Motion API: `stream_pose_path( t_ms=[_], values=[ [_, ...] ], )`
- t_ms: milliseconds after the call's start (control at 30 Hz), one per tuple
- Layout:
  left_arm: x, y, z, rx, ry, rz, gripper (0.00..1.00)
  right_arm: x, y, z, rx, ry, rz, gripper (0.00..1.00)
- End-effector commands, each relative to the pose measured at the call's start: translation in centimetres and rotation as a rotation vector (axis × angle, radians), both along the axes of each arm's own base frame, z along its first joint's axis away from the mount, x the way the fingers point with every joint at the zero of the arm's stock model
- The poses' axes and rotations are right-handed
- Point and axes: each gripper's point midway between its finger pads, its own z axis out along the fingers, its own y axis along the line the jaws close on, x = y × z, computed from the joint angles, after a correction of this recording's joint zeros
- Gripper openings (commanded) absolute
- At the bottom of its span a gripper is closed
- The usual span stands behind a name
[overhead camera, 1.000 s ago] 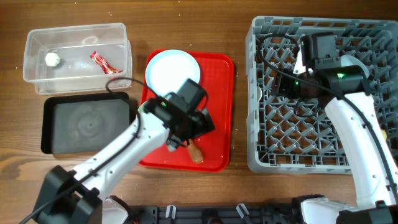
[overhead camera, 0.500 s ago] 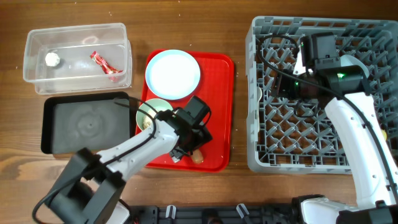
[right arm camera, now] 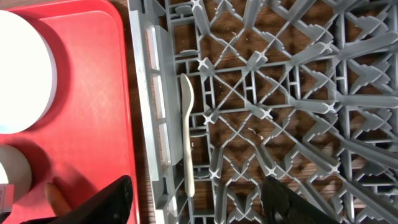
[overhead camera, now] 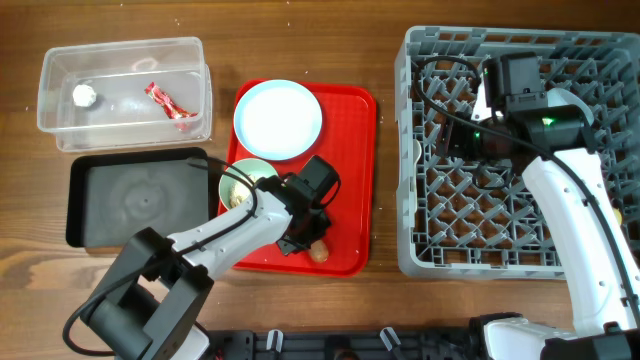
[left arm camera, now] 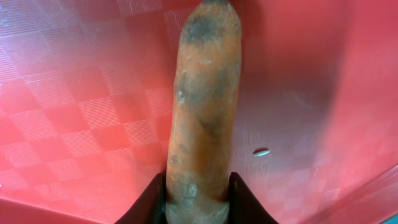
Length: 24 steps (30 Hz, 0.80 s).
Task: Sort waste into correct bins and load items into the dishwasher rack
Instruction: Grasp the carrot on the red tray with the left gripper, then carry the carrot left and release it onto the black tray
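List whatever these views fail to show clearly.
- Green bowl, overhead: the left arm covers part of it, so its contents are unclear.
- Left gripper, left wrist: the bottom edge cuts off its fingers and the near end of the orange-brown food stick.
- Utensil in the rack, right wrist: too thin to tell its type.
- White lump in the clear bin, overhead: too small to identify.

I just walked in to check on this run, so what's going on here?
The left gripper is shut on one end of a brownish-orange food scrap lying on the red tray, near the white plate and green bowl. The right gripper hangs open over the dishwasher rack, where one pale utensil lies. The clear bin holds a red wrapper and a paper ball.
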Motion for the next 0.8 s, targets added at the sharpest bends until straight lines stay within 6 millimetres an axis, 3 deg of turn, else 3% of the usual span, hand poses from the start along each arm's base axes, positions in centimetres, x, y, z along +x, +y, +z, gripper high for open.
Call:
stream_pose_path(
  t_ms=[0, 167, 300, 433, 533, 767],
  values=[
    [0.1, 0.1, 0.2, 0.005, -0.016, -0.005, 0.12, 0.0, 0.1, 0.2, 0.001, -0.005, 0.019, 0.68],
    [1.0, -0.5, 2.2, -0.038, -0.09, -0.09, 0.06, 0.0, 0.1, 0.2, 0.001, -0.004, 0.019, 0.68],
    [2.7, -1.2, 5.0, -0.06, -0.215, -0.207, 0.04, 0.0, 0.1, 0.2, 0.001, -0.005, 0.019, 0.68],
    [4.8, -0.1, 7.9, -0.072, -0.321, -0.233, 0.04, 0.0, 0.1, 0.1, 0.001, -0.003, 0.019, 0.68],
    [6.4, 3.3, 9.2, -0.023, -0.364, -0.138, 0.04, -0.1, 0.1, 0.1, 0.001, -0.001, 0.019, 0.68],
    [9.3, 14.4, 11.2, 0.122, -0.416, 0.088, 0.04, -0.1, 0.1, 0.1, 0.001, -0.001, 0.019, 0.68]
  ],
)
